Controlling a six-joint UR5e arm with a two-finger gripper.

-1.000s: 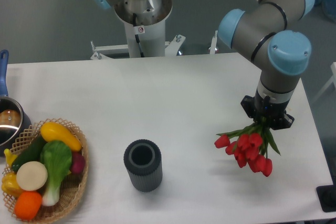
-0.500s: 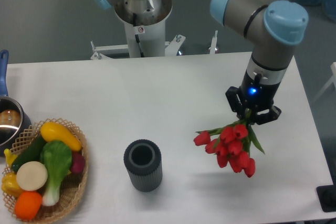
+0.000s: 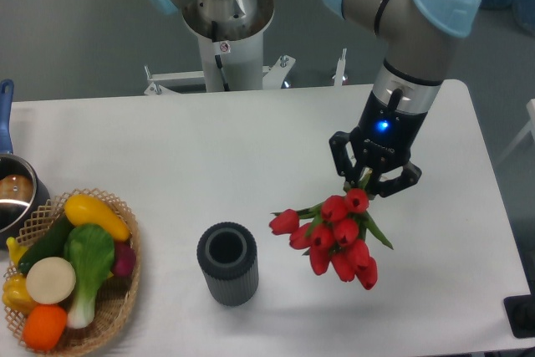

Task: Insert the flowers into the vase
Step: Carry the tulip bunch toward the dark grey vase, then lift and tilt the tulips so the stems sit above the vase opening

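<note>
The flowers [image 3: 333,233], a bunch of red tulip buds with green stems and leaves, hang in the air with buds down. My gripper [image 3: 369,179] is shut on their stems from above. The vase [image 3: 227,262], a dark grey ribbed cylinder with a round open mouth, stands upright on the white table, to the left of the flowers and a little lower in the picture. The nearest bud is a short gap to the right of the vase's mouth.
A wicker basket [image 3: 117,307] of toy vegetables and fruit sits at the front left. A steel pot [image 3: 15,194] with a blue handle is at the left edge. The arm's base column [image 3: 226,31] stands behind the table. A dark object [image 3: 520,317] sits at the front right corner.
My gripper has carried the flowers leftward and a little up, from near the table's right edge towards the vase. The vase and basket have not moved.
</note>
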